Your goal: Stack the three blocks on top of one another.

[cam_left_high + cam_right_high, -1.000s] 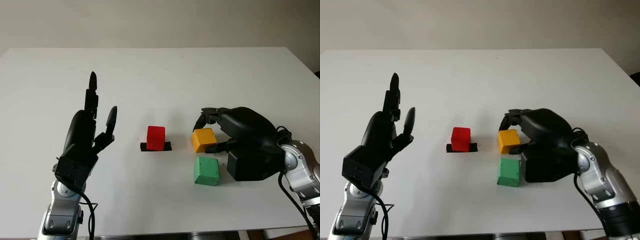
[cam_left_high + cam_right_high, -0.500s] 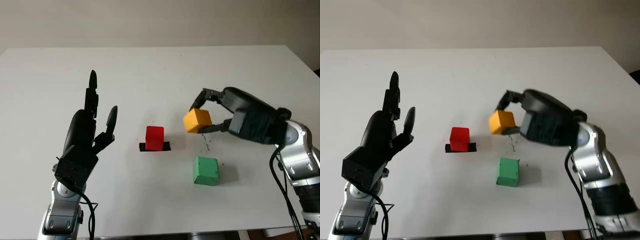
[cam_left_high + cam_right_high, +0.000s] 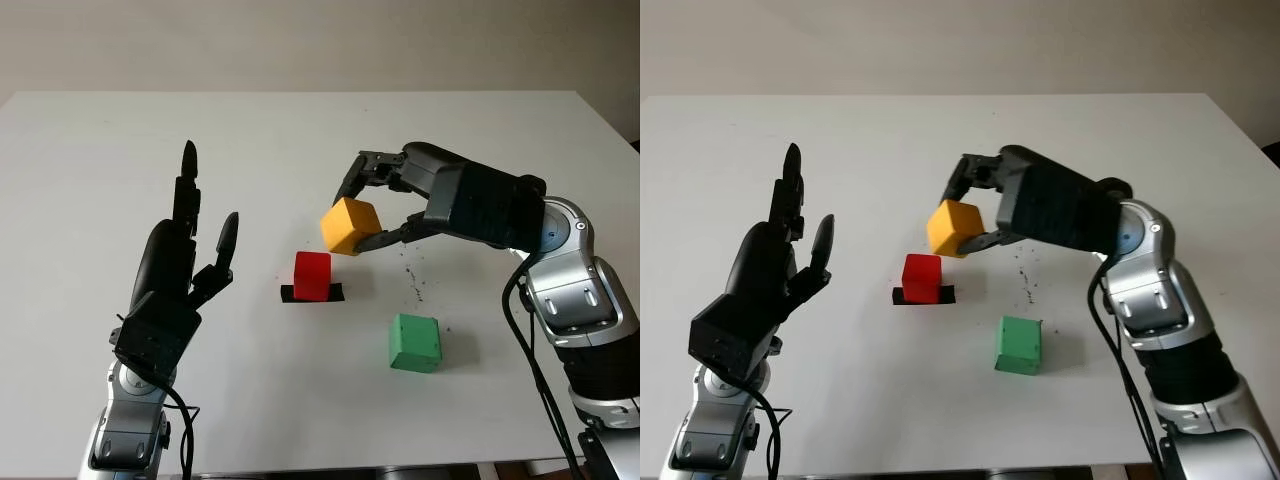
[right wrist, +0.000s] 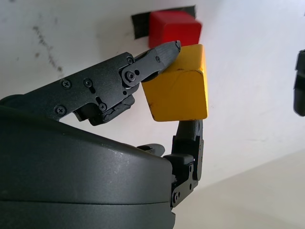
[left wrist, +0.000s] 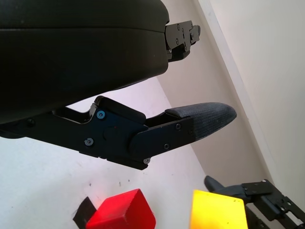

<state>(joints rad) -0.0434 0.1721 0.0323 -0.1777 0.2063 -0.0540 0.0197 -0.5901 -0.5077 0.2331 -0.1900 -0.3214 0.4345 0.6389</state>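
Note:
My right hand [image 3: 365, 205] is shut on the yellow block [image 3: 349, 225], holding it in the air just above and to the right of the red block [image 3: 311, 275]. The red block sits on a black patch [image 3: 312, 293] in the middle of the white table [image 3: 300, 140]. A green block [image 3: 414, 342] lies on the table nearer the front, to the right of the red one. In the right wrist view the yellow block [image 4: 178, 89] is pinched between fingers, with the red block [image 4: 174, 27] beyond it. My left hand [image 3: 175, 270] is open and raised at the left, away from the blocks.
Small dark specks [image 3: 412, 280] mark the table between the red and green blocks. The table's far edge meets a pale wall [image 3: 300, 40]. The front edge runs well in front of the green block's near side.
My right hand has lifted the yellow block off the table beside the green block and carried it up and left toward the red block. The left hand has not moved.

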